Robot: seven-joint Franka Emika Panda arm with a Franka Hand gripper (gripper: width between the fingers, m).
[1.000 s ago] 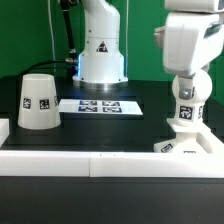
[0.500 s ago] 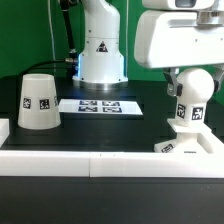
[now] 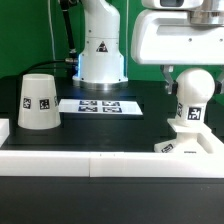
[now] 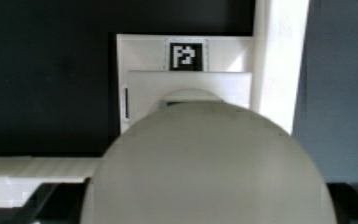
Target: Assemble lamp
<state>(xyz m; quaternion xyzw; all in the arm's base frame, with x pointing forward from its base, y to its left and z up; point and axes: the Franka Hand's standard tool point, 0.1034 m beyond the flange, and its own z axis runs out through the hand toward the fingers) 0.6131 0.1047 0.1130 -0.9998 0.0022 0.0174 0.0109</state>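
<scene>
So, shade (image 3: 38,102): on the desk (image 3: 120,126), well apart from the end effector (image 3: 188,70), toward the exterior view's left.
Bulb (image 3: 192,98): straight beneath the end effector, axis upright, on the base (image 3: 200,146).
End effector: above the bulb; pinching its rounded top.

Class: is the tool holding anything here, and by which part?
Yes, the bulb, by its rounded top. The tool hangs over the bulb, which stands on the base. Its fingers press the bulb's rounded top.
</scene>
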